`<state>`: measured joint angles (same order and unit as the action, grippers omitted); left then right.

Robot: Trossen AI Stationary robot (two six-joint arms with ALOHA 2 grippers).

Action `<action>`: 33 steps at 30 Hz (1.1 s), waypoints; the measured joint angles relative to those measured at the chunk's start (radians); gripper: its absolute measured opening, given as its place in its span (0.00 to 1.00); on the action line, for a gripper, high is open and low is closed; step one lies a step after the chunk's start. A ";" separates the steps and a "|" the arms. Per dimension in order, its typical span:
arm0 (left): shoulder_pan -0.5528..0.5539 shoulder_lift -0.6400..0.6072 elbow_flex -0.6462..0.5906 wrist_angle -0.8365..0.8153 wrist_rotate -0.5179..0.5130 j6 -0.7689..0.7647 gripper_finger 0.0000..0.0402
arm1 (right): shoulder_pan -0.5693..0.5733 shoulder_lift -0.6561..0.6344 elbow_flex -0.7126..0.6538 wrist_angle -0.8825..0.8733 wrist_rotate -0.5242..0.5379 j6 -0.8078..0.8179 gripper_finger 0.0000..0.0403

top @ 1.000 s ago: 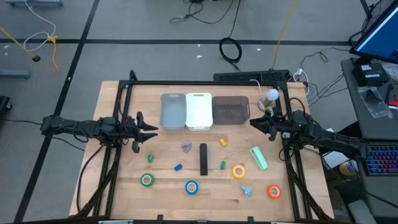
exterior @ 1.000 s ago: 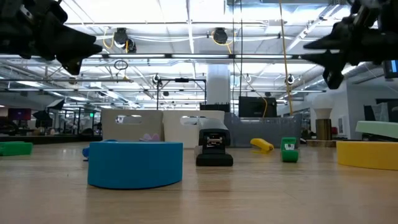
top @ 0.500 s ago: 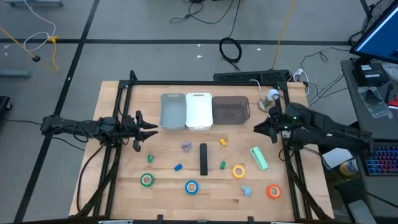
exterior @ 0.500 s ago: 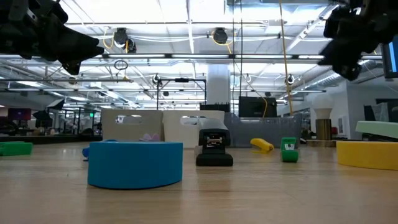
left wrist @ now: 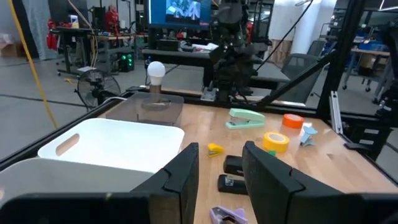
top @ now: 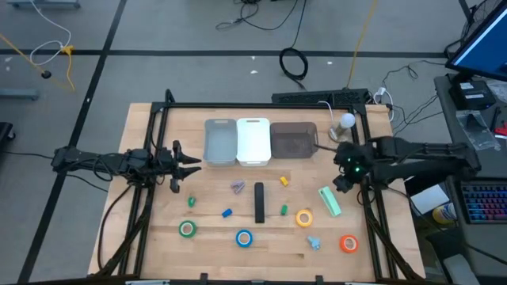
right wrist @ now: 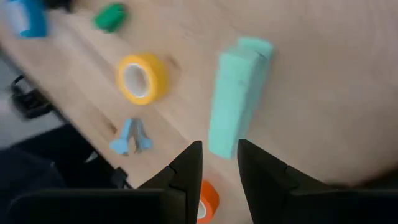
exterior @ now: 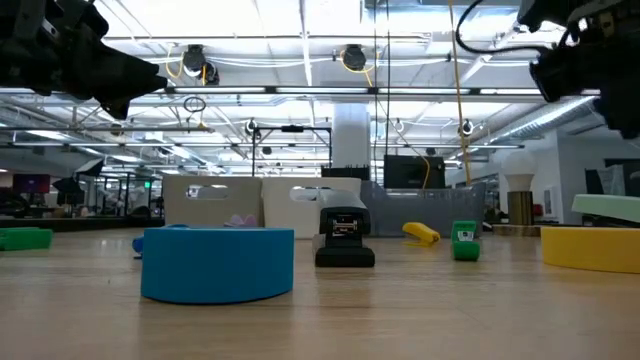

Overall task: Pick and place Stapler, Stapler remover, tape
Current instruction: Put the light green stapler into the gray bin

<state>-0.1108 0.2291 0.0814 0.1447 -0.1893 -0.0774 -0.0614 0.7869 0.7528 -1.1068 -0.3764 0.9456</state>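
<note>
- Both arms are dark, near black, built of chunky jointed segments.
- The right arm [top: 412, 154] shows a small green light near its wrist.
- Each gripper ends in two flat, dark, blunt fingers [left wrist: 186, 177].

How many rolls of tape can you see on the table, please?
4, all along the table's near edge: green roll at left, blue roll in the middle, yellow roll further right, orange roll at far right. None seems hidden.

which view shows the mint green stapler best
The right wrist view: the mint stapler fills the middle, whole. The high view shows it small, the left wrist view far off, the low view only an edge.
</note>
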 joint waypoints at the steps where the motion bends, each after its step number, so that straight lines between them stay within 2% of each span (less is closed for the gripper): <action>1: 0.000 0.000 0.000 0.000 -0.006 0.001 0.30 | 0.019 0.003 0.000 -0.009 0.008 0.055 0.23; 7: 0.000 0.000 0.000 -0.015 -0.069 0.005 0.30 | 0.135 0.003 0.000 -0.026 0.062 0.348 0.23; 16: 0.000 0.000 0.000 -0.074 -0.128 0.004 0.30 | 0.278 0.003 0.000 -0.017 0.095 0.584 0.23; 21: 0.000 0.000 0.000 -0.075 -0.128 0.004 0.30 | 0.346 0.003 0.000 0.009 0.191 0.664 0.23; 29: 0.000 0.000 0.000 -0.075 -0.128 0.004 0.30 | 0.386 0.004 -0.009 0.028 0.194 0.701 0.23; 33: 0.000 0.000 0.000 -0.075 -0.128 0.003 0.30 | 0.394 0.010 -0.071 0.141 0.191 0.724 0.25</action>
<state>-0.1108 0.2291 0.0814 0.0700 -0.3172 -0.0742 0.3330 0.7970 0.6821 -0.9656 -0.1852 1.6694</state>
